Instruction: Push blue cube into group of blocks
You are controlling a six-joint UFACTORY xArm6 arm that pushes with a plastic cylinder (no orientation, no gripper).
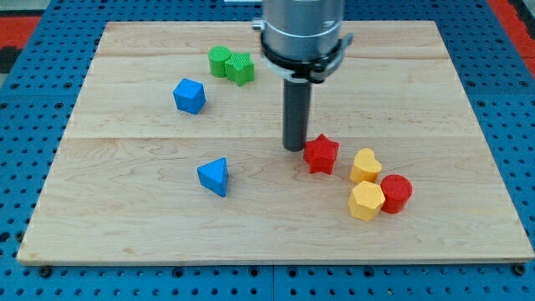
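Observation:
The blue cube sits on the wooden board at the view's upper left. A group of blocks lies at the lower right: a red star, a yellow heart, a yellow hexagon and a red cylinder. My tip rests on the board just left of the red star, close to it or touching it, and far to the right of and below the blue cube.
Two green blocks sit together at the upper middle, right of the blue cube. A blue triangular block lies at the lower left of centre. The arm's grey housing hangs above the board's top middle.

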